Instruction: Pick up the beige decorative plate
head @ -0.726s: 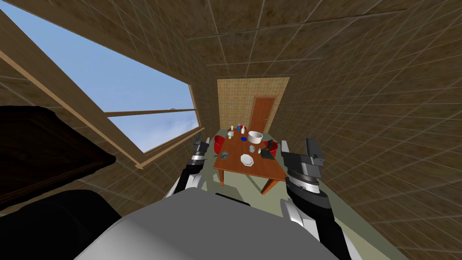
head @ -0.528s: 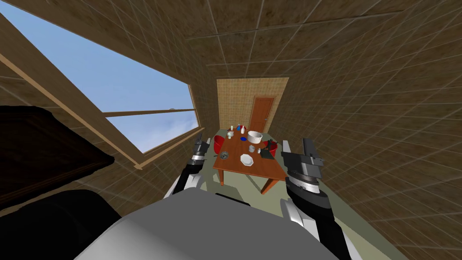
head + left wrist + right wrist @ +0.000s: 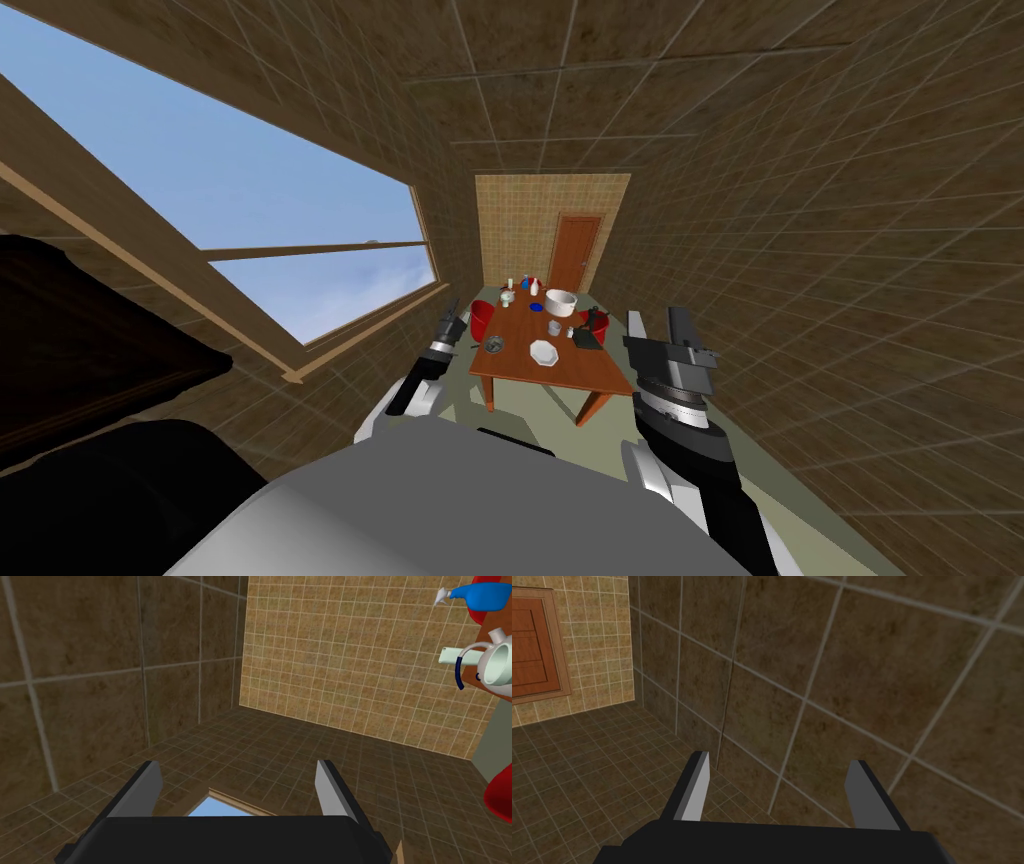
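The brown table (image 3: 560,372) stands ahead. The 2 hands, left hand (image 3: 452,320) and right hand (image 3: 656,320), are raised short of it, fingers spread wide, holding nothing. The pale plate (image 3: 543,351) lies flat near the table's front edge, well beyond both hands. It is roundish, with no clear long axis. Since 0.5 s ago my view has shifted slightly; the plate kept its place.

The pale plate (image 3: 543,351) lies on the brown table (image 3: 516,365) near its front edge.

The head camera looks down and forward at the distant table (image 3: 560,372) and door (image 3: 577,252). The right wrist camera shares the door; the left, the table's corner.
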Controlling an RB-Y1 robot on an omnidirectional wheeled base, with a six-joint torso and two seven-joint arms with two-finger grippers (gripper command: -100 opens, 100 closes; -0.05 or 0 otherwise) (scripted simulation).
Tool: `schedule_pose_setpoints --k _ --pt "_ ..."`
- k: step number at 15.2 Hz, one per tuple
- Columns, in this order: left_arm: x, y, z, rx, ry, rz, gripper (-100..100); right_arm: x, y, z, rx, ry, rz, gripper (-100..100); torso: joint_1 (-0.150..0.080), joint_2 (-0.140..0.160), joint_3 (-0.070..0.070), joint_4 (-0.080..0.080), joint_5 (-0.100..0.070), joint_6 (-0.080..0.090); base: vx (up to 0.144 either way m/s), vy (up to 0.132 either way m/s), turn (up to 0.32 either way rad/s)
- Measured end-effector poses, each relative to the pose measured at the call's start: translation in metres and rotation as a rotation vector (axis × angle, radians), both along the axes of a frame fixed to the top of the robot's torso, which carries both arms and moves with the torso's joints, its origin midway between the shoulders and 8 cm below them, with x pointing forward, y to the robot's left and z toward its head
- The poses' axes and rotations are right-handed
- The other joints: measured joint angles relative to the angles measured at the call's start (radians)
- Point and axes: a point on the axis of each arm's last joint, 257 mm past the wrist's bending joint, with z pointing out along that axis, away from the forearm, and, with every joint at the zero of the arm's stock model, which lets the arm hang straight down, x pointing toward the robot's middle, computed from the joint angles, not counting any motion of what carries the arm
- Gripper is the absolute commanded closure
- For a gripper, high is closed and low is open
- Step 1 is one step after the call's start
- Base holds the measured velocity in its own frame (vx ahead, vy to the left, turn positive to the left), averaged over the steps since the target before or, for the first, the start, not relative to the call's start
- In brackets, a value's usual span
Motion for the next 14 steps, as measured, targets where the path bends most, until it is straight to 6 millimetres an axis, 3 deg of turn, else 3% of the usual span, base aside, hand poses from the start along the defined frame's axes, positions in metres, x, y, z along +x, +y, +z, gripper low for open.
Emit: schedule_pose_setpoints --k 14 --pt "0.059 0.056 -0.096 0.044 0.322 0.058 -100 0.000 0.000 0.000 0.000 0.000 0.000 0 0.000 0.000 0.000 0.000 0.000 0.000 -0.002 -0.001 -0.081"
